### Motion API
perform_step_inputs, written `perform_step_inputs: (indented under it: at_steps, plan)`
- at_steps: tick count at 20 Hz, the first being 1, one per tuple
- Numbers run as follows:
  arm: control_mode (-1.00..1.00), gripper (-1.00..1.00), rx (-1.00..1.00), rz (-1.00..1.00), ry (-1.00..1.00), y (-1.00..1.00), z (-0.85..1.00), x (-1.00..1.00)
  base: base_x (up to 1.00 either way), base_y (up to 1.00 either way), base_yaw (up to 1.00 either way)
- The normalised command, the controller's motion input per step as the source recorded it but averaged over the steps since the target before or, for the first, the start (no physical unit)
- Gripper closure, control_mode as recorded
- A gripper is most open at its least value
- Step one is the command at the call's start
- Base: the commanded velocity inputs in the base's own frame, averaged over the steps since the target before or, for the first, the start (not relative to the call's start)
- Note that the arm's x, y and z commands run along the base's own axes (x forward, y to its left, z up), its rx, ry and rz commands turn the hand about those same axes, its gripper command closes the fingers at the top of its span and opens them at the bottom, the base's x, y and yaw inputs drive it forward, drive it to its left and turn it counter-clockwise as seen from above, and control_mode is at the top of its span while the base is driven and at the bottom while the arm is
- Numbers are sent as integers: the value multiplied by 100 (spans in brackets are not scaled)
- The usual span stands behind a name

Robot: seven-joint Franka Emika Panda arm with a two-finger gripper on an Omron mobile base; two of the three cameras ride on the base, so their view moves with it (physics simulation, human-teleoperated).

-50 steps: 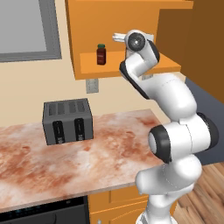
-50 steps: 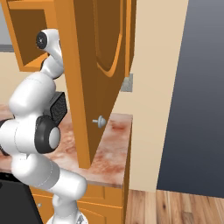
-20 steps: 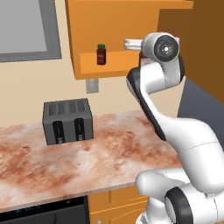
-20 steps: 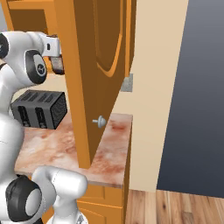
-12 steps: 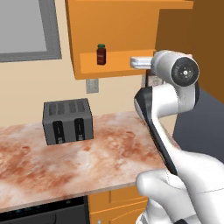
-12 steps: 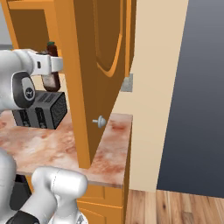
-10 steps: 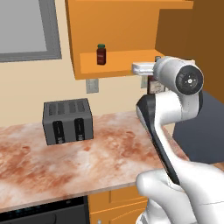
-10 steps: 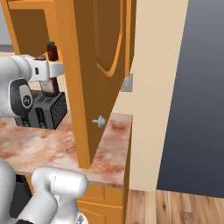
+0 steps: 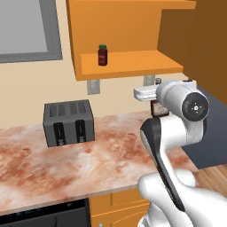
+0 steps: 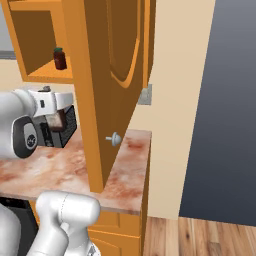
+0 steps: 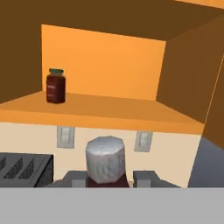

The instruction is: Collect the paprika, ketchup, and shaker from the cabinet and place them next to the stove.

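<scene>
My claw (image 11: 107, 183) is clamped on the bottle (image 11: 105, 162), lower centre; its tall neck could clip the shelf (image 11: 109, 114) edge and slip.

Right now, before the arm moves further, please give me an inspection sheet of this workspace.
Surface: reddish-brown marble counter, bearing a toaster.
Job's things: small dark-red paprika jar with green lid upright on the shelf of the orange wooden cabinet; dark brownish-red ketchup bottle held outside the cabinet, lower than the shelf.
Clutter: dark grey four-slot toaster near the wall.
Grippers: tool shut on the ketchup bottle.
Cables: nothing seen.
Surroundings: open orange cabinet door; grey wall sockets.
</scene>
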Motion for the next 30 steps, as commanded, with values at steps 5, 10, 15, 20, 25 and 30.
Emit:
perform_step_inputs:
  at_steps: [5,10,15,20,25,30]
  plan:
    - [100,100,0,14,0,3,-13,-30,-11,4,5]
    - [100,100,0,0,0,0,0,0,-54,54,24]
    - [100,100,0,0,0,0,0,0,-57,74,24]
    - [100,100,0,0,0,0,0,0,-53,89,28]
    - [100,100,0,0,0,0,0,0,-51,92,33]
    - [100,100,0,0,0,0,0,0,-30,91,45]
